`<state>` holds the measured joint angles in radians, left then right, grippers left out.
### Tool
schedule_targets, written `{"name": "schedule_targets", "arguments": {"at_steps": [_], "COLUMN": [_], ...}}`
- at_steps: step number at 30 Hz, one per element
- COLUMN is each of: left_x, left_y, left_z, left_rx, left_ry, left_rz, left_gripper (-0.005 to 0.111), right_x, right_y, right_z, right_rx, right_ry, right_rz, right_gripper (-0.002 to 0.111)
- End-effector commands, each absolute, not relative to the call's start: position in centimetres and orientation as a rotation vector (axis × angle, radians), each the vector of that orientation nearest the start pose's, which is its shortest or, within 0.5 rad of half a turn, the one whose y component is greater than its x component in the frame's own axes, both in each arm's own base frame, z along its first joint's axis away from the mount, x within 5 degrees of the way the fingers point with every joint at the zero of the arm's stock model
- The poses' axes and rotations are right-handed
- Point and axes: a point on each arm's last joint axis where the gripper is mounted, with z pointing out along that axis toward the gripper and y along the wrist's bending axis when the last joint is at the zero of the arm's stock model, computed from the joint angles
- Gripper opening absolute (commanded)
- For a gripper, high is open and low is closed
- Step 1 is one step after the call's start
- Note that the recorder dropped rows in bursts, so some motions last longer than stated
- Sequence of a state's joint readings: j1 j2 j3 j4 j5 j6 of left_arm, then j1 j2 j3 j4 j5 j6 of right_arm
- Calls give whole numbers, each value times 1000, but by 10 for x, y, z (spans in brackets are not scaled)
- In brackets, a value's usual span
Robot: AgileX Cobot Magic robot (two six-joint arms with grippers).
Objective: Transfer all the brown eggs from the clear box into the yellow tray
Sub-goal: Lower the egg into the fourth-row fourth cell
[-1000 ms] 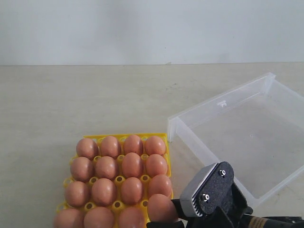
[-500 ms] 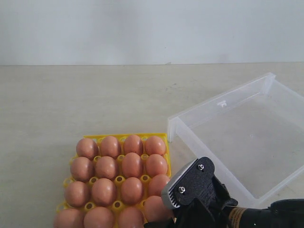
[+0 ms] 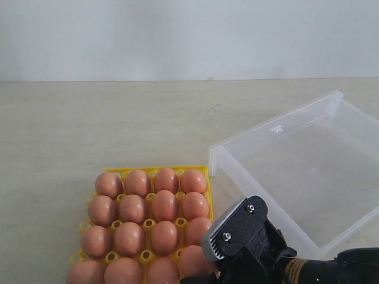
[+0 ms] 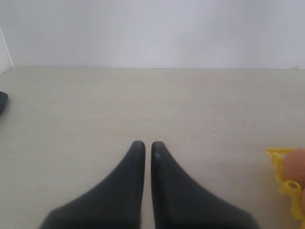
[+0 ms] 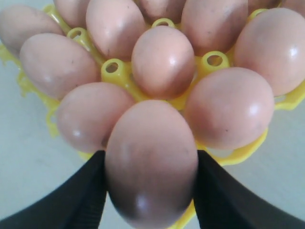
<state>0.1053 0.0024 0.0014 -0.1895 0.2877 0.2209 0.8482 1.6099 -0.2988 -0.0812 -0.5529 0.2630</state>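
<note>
The yellow tray (image 3: 160, 169) sits at the front left, its cups filled with several brown eggs (image 3: 137, 182). My right gripper (image 5: 150, 164) is shut on one more brown egg (image 5: 152, 138), black fingers (image 5: 81, 195) pressed against both its sides, low over the tray's near right corner cup. The exterior view shows that egg (image 3: 192, 260) beside the gripper's body (image 3: 237, 236). The clear box (image 3: 272, 127) lies at the right with no eggs showing inside. My left gripper (image 4: 144, 145) hovers shut and empty above bare table, the tray's corner (image 4: 276, 155) off to its side.
The beige table (image 3: 118, 118) runs back to a pale wall (image 3: 189, 35). A dark object (image 4: 2, 102) pokes in at the edge of the left wrist view. The clear box's near wall (image 3: 260, 195) stands close beside my right arm.
My right gripper carried the egg left and down to the tray's near right corner, then held still for the last half second. The left gripper stayed shut and still.
</note>
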Motion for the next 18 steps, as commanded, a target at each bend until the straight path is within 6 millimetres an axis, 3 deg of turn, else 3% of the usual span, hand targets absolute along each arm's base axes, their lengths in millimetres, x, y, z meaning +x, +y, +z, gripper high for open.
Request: {"name": "schedule_targets", "arguments": {"at_steps": [1,10,14,18], "left_x": [55,55,55,55], "left_y": [1,1,1,1], "left_z": [188,188,188,188], "left_rx": [-19,-19,-19,-19], "left_ry": [1762,1762,1762,1762], "left_rz": [61,61,61,61], "left_gripper": [4,4,4,4], "right_x": [147,145,144,143], "right_y": [173,173,171,170], "right_z": [119,118,115,114], "right_rx": [-782,-820,-844,-851], "right_ry": [2179,2188,2218,2238], "right_rz": [594,585,564,551], "right_gripper": [46,47,64,67]}}
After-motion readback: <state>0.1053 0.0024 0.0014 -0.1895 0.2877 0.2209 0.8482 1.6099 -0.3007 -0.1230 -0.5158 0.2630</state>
